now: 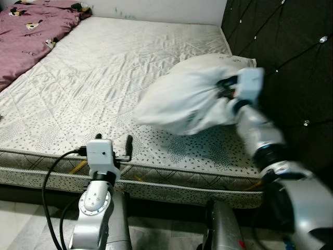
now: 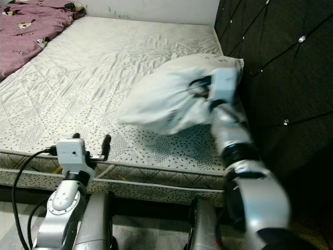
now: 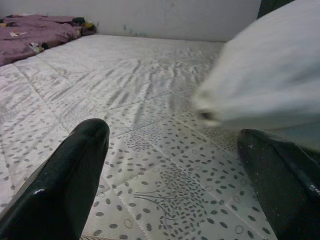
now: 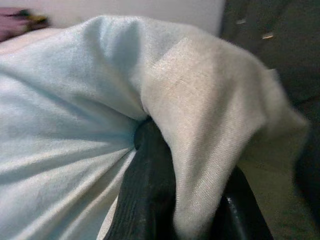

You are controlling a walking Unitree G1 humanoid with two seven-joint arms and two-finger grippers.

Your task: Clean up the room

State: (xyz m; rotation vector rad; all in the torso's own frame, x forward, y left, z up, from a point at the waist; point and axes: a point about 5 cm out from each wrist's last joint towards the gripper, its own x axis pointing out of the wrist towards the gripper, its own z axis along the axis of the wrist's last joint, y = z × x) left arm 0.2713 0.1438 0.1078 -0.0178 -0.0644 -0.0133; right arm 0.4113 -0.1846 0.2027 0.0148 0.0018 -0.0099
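A white pillow (image 1: 187, 96) hangs blurred just above the bare quilted mattress (image 1: 104, 78), close to the black tufted headboard (image 1: 291, 57). My right gripper (image 1: 225, 88) is shut on the pillow; its black fingers (image 4: 150, 195) are pinched into a fold of the cloth (image 4: 200, 125). My left gripper (image 1: 113, 139) stands open at the mattress's near edge, nothing between its fingers (image 3: 65, 185). The pillow's corner (image 3: 260, 85) floats ahead of it.
A crumpled maroon blanket (image 1: 28, 26) with small printed figures lies on the far left of the mattress. A white wall (image 1: 156, 9) runs behind the bed. A black cable (image 1: 52, 182) loops beside my left arm, over the floor (image 1: 21, 224) by the bed.
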